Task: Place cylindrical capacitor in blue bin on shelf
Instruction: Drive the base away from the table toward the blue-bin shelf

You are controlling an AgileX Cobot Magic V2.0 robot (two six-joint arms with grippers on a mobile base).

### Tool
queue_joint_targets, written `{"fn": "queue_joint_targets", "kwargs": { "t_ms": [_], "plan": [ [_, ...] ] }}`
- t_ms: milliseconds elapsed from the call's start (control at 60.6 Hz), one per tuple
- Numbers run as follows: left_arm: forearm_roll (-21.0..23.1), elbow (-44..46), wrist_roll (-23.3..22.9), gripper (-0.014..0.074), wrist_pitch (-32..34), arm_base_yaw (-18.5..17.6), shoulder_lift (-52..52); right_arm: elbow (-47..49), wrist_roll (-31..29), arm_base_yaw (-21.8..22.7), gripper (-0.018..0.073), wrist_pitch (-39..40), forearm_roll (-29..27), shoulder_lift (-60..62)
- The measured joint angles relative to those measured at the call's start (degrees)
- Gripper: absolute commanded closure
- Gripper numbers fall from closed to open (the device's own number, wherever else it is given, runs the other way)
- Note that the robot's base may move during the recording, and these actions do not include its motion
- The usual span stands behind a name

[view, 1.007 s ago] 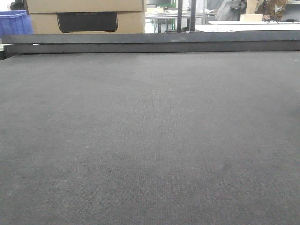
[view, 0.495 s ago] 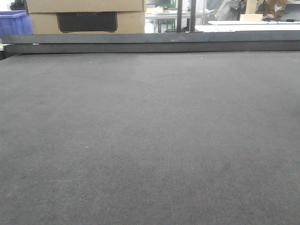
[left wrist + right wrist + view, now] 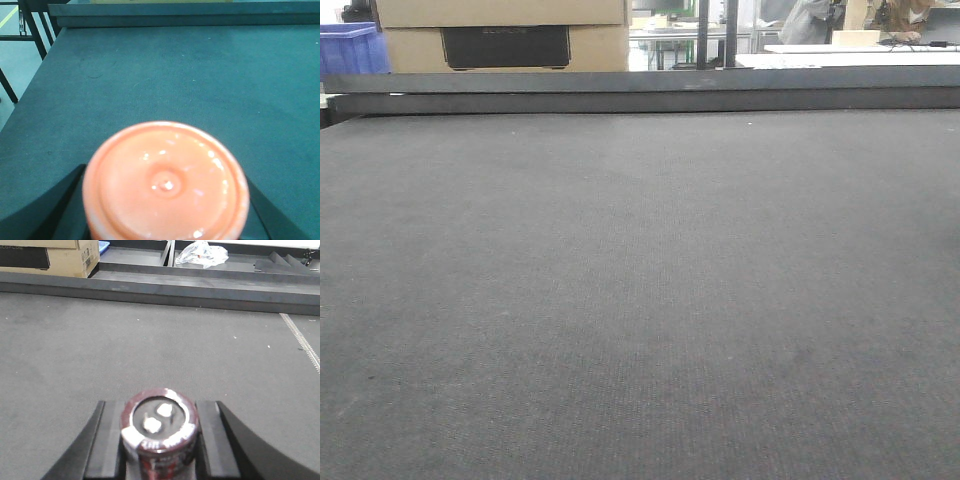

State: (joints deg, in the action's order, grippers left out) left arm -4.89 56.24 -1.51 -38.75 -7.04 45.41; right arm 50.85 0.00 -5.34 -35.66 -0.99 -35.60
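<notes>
The cylindrical capacitor (image 3: 159,426), dark red with a silver rim and two metal terminals on its end, stands between the black fingers (image 3: 107,440) of my right gripper (image 3: 159,412), which is shut on it above the dark mat. My left gripper (image 3: 165,200) is shut on a round, glossy orange object (image 3: 165,182) that fills the lower part of the left wrist view and hides most of the jaws. A blue bin (image 3: 350,48) shows beyond the table's far left edge; what it rests on is hidden. The shelf is out of view. Neither arm appears in the front view.
A wide dark grey mat (image 3: 640,300) covers the table, ending in a raised dark ledge (image 3: 640,95). Cardboard boxes (image 3: 505,35) stand behind the ledge at the left. A crumpled plastic bag (image 3: 200,252) lies beyond the ledge. The table's left edge (image 3: 30,95) drops to the floor.
</notes>
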Motion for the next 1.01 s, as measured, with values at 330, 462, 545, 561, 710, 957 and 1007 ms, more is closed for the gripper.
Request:
{"fn": "queue_joint_targets", "kwargs": {
  "t_ms": [330, 462, 545, 561, 710, 957, 1007],
  "plan": [
    [-0.1, 0.0, 0.0, 0.0707, 0.0, 0.0, 0.0, 0.0, -0.3, 0.0, 0.0595, 0.0, 0.0, 0.0],
    [-0.1, 0.0, 0.0, 0.0707, 0.0, 0.0, 0.0, 0.0, -0.3, 0.0, 0.0595, 0.0, 0.0, 0.0],
    [-0.1, 0.0, 0.0, 0.0707, 0.0, 0.0, 0.0, 0.0, -0.3, 0.0, 0.0595, 0.0, 0.0, 0.0],
    [-0.1, 0.0, 0.0, 0.0707, 0.0, 0.0, -0.1, 0.0, -0.3, 0.0, 0.0595, 0.0, 0.0, 0.0],
    [-0.1, 0.0, 0.0, 0.0707, 0.0, 0.0, -0.2, 0.0, -0.3, 0.0, 0.0595, 0.0, 0.0, 0.0],
    [-0.1, 0.0, 0.0, 0.0707, 0.0, 0.0, -0.5, 0.0, -0.3, 0.0, 0.0595, 0.0, 0.0, 0.0],
    [-0.1, 0.0, 0.0, 0.0707, 0.0, 0.0, -0.5, 0.0, -0.3, 0.0, 0.0595, 0.0, 0.0, 0.0]
  ]
}}
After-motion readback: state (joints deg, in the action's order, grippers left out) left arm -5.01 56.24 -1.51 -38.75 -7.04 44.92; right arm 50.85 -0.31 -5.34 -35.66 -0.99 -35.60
